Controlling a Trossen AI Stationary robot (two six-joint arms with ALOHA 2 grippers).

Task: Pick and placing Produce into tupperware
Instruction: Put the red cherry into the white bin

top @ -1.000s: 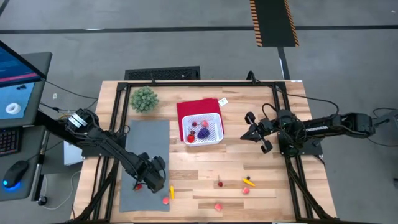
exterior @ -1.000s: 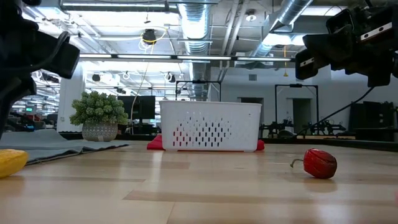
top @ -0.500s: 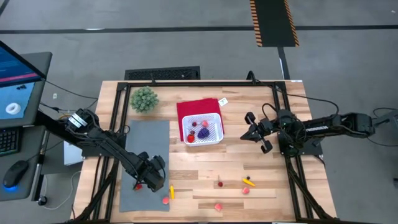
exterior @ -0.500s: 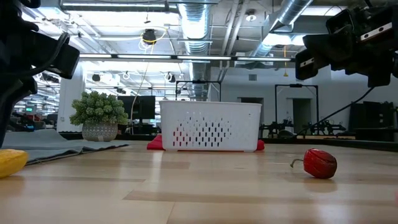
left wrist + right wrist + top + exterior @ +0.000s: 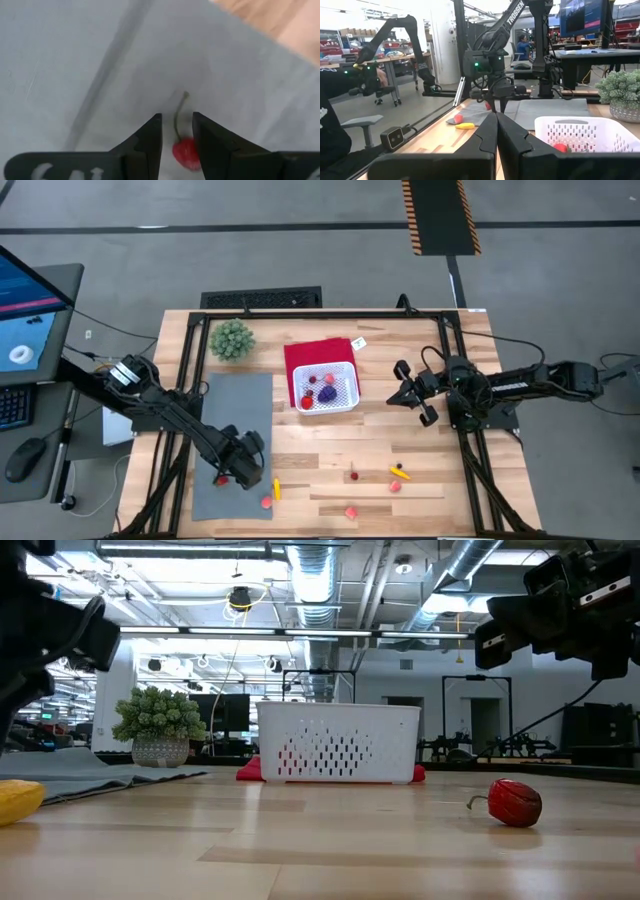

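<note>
A small red cherry [image 5: 186, 154] with a thin stem sits between the narrowed fingers of the left gripper [image 5: 176, 131], low over the grey mat [image 5: 235, 405]. Nothing has shifted over the last second, but the fingers are still part open and closing on the cherry seems due. The tupperware [image 5: 326, 390] (already holding several pieces) lies well apart on the red cloth [image 5: 318, 351]. The right gripper [image 5: 403, 392], fingers together and empty, waits beside it.
</note>
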